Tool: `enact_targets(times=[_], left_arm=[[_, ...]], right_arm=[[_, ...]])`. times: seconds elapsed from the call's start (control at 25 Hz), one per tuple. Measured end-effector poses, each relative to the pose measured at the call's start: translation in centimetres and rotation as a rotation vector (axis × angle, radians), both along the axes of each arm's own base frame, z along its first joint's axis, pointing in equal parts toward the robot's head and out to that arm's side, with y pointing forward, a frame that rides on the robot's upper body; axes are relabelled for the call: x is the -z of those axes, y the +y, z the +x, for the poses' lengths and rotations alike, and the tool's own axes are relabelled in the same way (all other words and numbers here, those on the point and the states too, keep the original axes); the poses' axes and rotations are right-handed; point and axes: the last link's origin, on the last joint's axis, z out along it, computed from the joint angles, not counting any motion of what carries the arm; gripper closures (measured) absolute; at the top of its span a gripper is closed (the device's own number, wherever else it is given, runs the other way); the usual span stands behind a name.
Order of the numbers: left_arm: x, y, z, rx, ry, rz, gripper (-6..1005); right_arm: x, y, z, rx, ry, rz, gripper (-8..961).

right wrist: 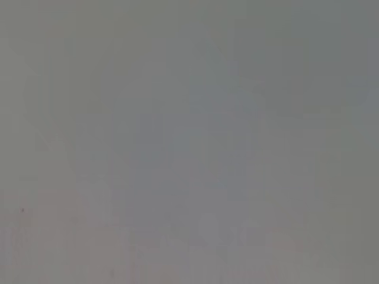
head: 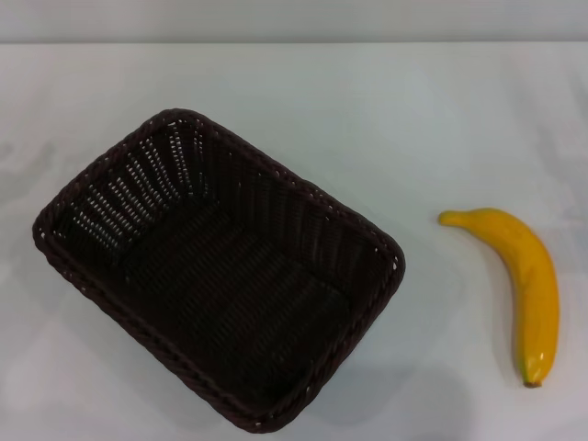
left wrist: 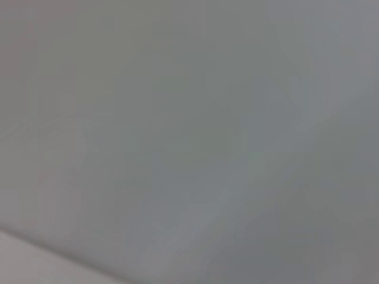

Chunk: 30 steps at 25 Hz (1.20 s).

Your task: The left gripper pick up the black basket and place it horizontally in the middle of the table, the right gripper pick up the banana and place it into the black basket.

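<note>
The black basket (head: 220, 271) is a large dark woven rectangle lying at an angle on the left half of the white table (head: 386, 119) in the head view. It is empty. The banana (head: 528, 285) is bright yellow and curved. It lies on the table at the right, apart from the basket, with its dark tip toward the near edge. Neither gripper shows in any view. Both wrist views show a plain grey surface, the left one also a dark edge and a paler strip at its lower left.
The table's far edge (head: 294, 41) runs across the top of the head view. Bare table lies between the basket and the banana.
</note>
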Motion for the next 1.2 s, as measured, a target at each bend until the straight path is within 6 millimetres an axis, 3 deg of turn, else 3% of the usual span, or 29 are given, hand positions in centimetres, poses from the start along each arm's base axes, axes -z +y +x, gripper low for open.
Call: enact_targets(times=[0.28,0.48,0.76,1.0,1.2], left_arm=[[-3.5,3.9,5.4,0.045,0.202,-0.466,126],[-4.3,5.7,8.8,0.062,0.339,-0.642,260],[-2.7,7.5,10.9,-0.022,0.527,-0.821,277],[-0.5,8.3,12.7,0.022,0.565,-0.855,281],[1.5,8.4,12.9,0.031,0.600,-0.890,284]], right_arm=[[-0.1,0.3,-0.3,-0.012,-0.003,-0.001,112],[0.0,0.5,-0.5,-0.017,0.006,-0.001,112],[0.2,0.5,-0.8,-0.026,0.026,-0.002,112],[0.3,0.1,-0.4,-0.016,0.056,-0.003,111],[0.3,-0.1,-0.4,-0.021,0.057,0.000,111]])
